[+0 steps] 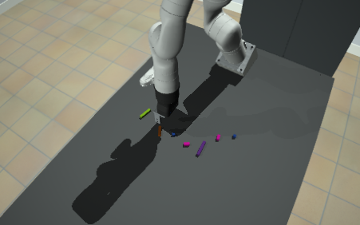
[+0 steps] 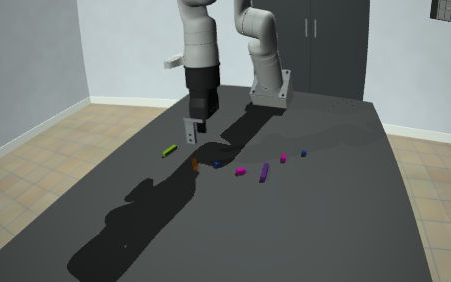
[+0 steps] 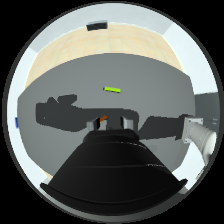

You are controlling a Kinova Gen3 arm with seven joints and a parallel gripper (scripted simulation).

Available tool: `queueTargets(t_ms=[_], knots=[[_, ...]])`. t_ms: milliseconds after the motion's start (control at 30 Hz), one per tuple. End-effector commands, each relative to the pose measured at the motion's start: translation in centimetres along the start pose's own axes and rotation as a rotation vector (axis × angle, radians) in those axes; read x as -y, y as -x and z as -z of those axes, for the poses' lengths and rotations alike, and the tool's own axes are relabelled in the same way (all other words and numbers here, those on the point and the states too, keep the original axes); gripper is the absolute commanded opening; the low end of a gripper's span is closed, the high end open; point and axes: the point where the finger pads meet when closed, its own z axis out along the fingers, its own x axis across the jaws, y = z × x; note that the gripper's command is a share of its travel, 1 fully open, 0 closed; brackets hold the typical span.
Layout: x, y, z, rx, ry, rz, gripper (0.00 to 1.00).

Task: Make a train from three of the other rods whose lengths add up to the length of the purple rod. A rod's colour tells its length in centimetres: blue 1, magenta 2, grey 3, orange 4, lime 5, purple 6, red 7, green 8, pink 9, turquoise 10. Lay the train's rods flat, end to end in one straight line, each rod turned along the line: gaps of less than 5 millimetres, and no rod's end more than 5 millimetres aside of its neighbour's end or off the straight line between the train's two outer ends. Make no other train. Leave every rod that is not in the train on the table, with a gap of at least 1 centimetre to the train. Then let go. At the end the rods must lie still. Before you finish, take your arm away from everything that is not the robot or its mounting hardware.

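Observation:
My gripper (image 1: 160, 119) (image 2: 195, 134) is open and empty, hanging a little above the orange rod (image 1: 160, 131) (image 2: 194, 164), which lies flat on the dark table. A blue rod (image 1: 173, 134) (image 2: 217, 164) lies just right of the orange one. Further right are a magenta rod (image 1: 186, 144) (image 2: 240, 171), the purple rod (image 1: 200, 148) (image 2: 264, 172), a second magenta rod (image 1: 218, 137) (image 2: 283, 158) and a second blue rod (image 1: 234, 136) (image 2: 303, 153). In the wrist view the orange rod (image 3: 104, 117) shows between my fingers.
A lime rod (image 1: 144, 113) (image 2: 169, 150) (image 3: 111, 90) lies apart to the left of the gripper. The arm's base (image 1: 235, 60) is bolted at the table's far side. The table's left edge runs well clear of the lime rod.

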Motion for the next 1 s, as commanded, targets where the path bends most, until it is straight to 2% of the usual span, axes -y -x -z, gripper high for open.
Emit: queueTargets(t_ms=[0,267,633,967], knots=[[0.03,0.03,0.04,0.001,-0.001,-0.005,1.0],[0.02,-0.02,0.07,0.001,-0.001,-0.043,1.0],[-0.02,-0.18,0.2,0.002,-0.003,-0.175,1.0],[-0.25,-0.46,0.42,0.004,-0.005,-0.437,1.0]])
